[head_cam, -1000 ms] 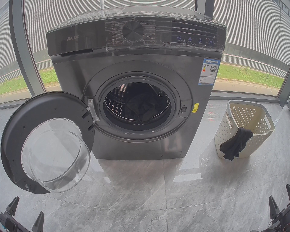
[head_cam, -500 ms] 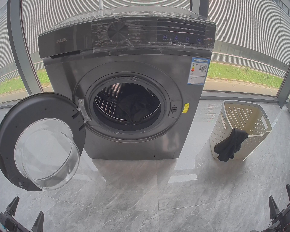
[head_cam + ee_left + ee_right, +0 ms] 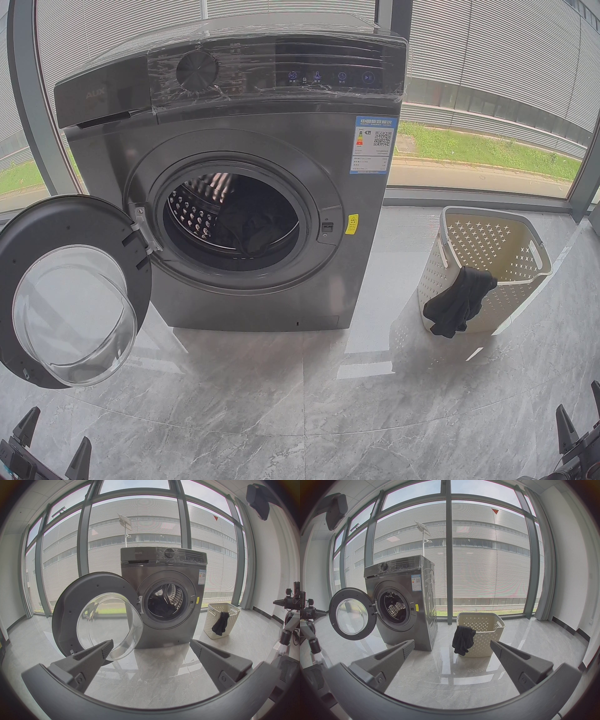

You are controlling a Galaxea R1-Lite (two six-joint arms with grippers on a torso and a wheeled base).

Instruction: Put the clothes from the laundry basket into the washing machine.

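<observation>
In the head view the washing machine (image 3: 237, 187) stands on the grey tiled floor (image 3: 312, 400) in front of the windows. Its round door (image 3: 62, 287) is swung fully open towards the robot's left, and dark clothes (image 3: 253, 225) lie inside the drum. To the machine's right, apart from it with a strip of bare floor between, stands the cream laundry basket (image 3: 507, 299). A black garment (image 3: 459, 300) is draped over its near rim and hangs down the outer wall. A broad stretch of open floor separates both from the left gripper (image 3: 53, 444) and the right gripper (image 3: 581, 415), which sit low at the view's bottom corners. The left wrist view shows the left gripper (image 3: 150, 642) with its jaws spread wide and nothing between them. It faces the door's glass bowl (image 3: 109, 623) and the open drum mouth, with the basket (image 3: 234, 617) farther off beside the machine. The right wrist view shows the right gripper (image 3: 451, 642), its jaws likewise wide and empty. It faces the basket (image 3: 487, 636) and the hanging garment (image 3: 463, 639), with clear floor in between and the window wall just behind the basket. Compared with a second ago, the whole head picture has slid so that machine and basket sit further left. That is the whole robot moving; the garment hangs as before.
</observation>
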